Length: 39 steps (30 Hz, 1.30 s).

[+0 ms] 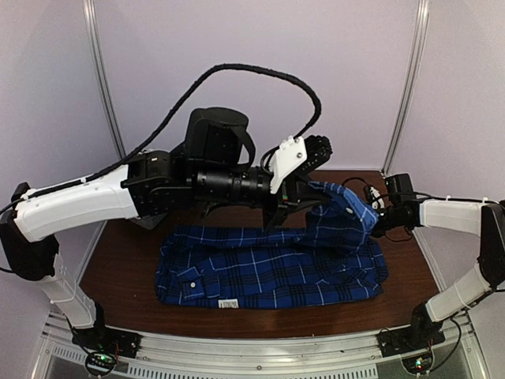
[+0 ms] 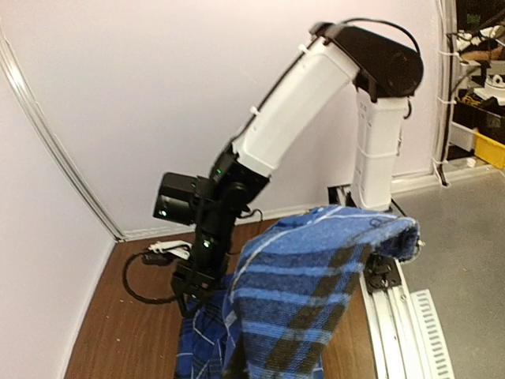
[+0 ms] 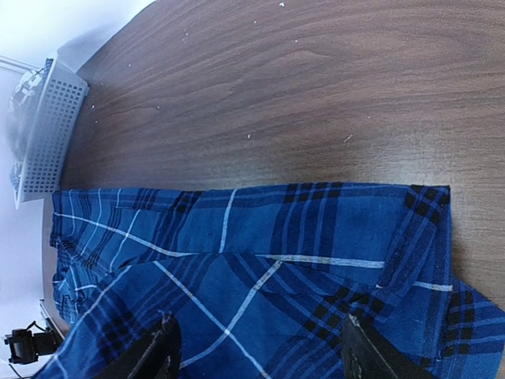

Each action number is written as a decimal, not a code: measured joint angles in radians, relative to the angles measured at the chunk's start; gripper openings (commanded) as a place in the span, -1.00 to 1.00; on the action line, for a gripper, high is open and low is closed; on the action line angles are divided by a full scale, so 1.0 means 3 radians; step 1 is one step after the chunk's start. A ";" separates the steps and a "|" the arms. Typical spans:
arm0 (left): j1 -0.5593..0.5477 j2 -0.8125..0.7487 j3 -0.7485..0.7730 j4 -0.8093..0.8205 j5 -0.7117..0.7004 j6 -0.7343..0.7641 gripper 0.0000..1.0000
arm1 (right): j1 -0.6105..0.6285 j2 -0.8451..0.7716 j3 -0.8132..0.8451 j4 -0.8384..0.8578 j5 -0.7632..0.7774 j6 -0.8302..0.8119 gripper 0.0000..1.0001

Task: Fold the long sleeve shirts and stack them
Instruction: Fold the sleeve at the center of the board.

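Observation:
A royal blue and navy plaid long sleeve shirt (image 1: 260, 268) lies spread across the brown table. Its right part is pulled up into a peak (image 1: 339, 209). My left gripper (image 1: 296, 201) reaches across from the left and is shut on that raised cloth. In the left wrist view the shirt (image 2: 316, 276) drapes right before the camera and hides the fingers. My right gripper (image 3: 256, 359) hovers open just above the shirt (image 3: 260, 260), with one dark finger (image 3: 158, 355) on each side and nothing between them. From above, the right gripper (image 1: 377, 219) sits at the shirt's right edge.
A white mesh basket (image 3: 43, 134) stands at the table's far corner with something dark inside. Bare wooden table (image 3: 316, 95) runs beyond the shirt. The right arm (image 2: 316, 95) rises close to the lifted cloth. A metal rail (image 1: 260, 351) lines the near edge.

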<state>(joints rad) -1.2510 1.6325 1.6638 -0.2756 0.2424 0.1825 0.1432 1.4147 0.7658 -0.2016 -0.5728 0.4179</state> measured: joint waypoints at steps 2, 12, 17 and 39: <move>0.0000 0.0064 0.0136 0.0048 -0.0064 0.0003 -1.00 | -0.0006 0.0001 0.0042 -0.0042 0.0045 -0.0010 0.41; 0.0000 0.0097 0.0160 0.0061 0.0318 0.0107 -1.00 | -0.0036 0.0046 0.0186 -0.0064 0.0088 -0.0079 0.36; 0.0000 0.0097 -0.0041 -0.0008 0.0617 0.0193 -1.00 | -0.0036 0.0144 0.0156 -0.0046 -0.0011 -0.0098 0.30; 0.0731 0.0355 -0.0315 0.0151 0.0679 -0.0608 -1.00 | -0.0034 0.0370 -0.0037 0.0055 -0.0170 -0.0097 0.33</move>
<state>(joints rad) -1.0317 1.7390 1.5692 -0.2302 0.4461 0.0002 0.1329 1.5257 0.7547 -0.1852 -0.6239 0.3889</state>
